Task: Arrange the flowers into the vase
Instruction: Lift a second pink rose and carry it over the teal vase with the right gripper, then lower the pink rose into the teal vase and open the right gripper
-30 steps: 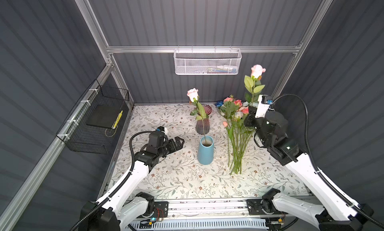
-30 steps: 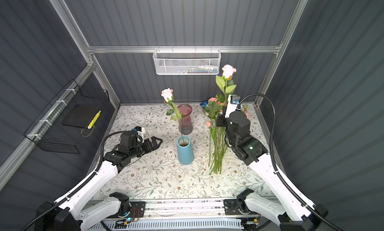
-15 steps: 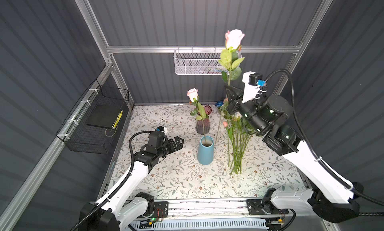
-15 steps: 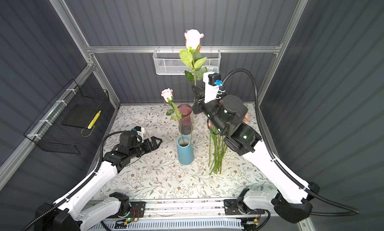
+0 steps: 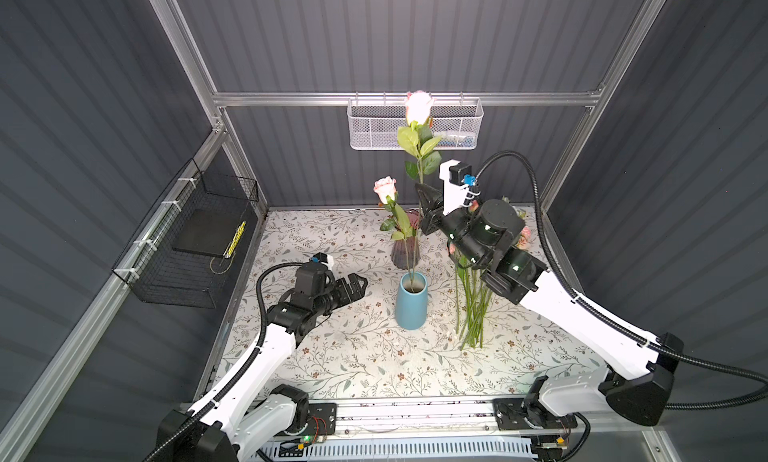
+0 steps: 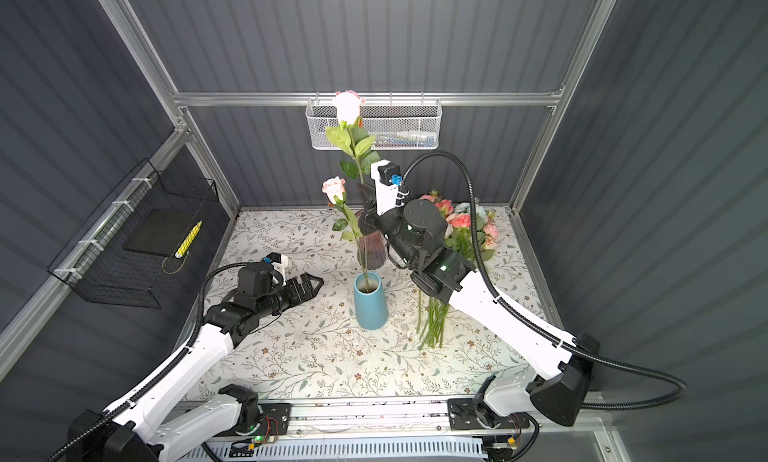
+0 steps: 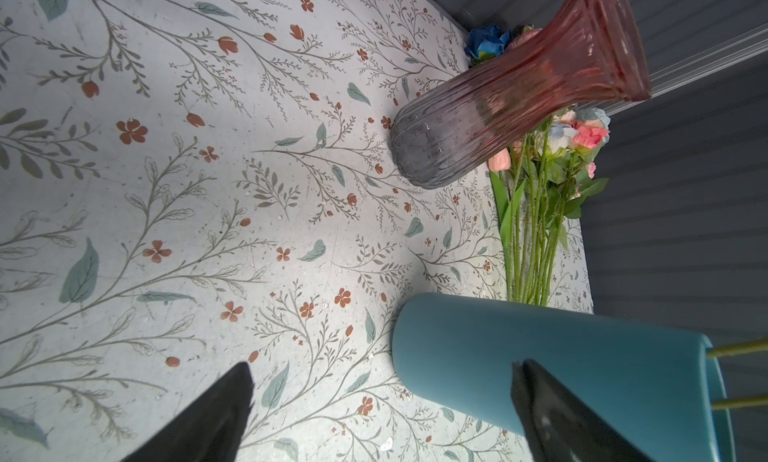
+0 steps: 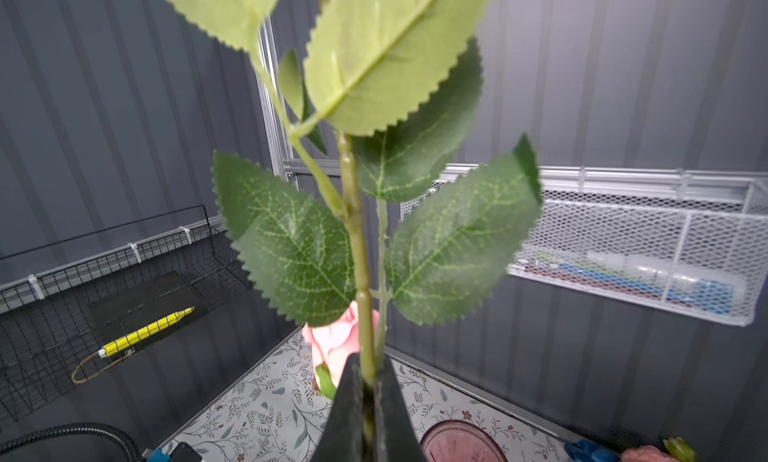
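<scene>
A tall blue vase (image 5: 411, 302) (image 6: 370, 302) stands mid-table with one pink rose (image 5: 384, 187) in it. A pink glass vase (image 5: 405, 247) (image 6: 371, 252) stands behind it, with nothing seen in it. My right gripper (image 5: 424, 196) (image 8: 368, 381) is shut on the stem of a cream-pink rose (image 5: 418, 106) (image 6: 347, 104), held upright with its stem's lower end at the mouth of the blue vase. The remaining flowers (image 5: 471, 310) (image 6: 434, 318) lie in a bunch to the right. My left gripper (image 5: 359, 283) (image 7: 382, 366) is open, low over the table just left of the blue vase (image 7: 540, 356).
A white mesh basket (image 5: 374, 127) hangs on the back wall behind the held rose's head. A black wire basket (image 5: 187, 252) holding a yellow pen hangs on the left wall. A deep blue rose head (image 7: 486, 44) lies at the back edge.
My right gripper has lifted the rose off the bunch, first high up, then leftward and a little lower over the vases. The left arm has not moved.
</scene>
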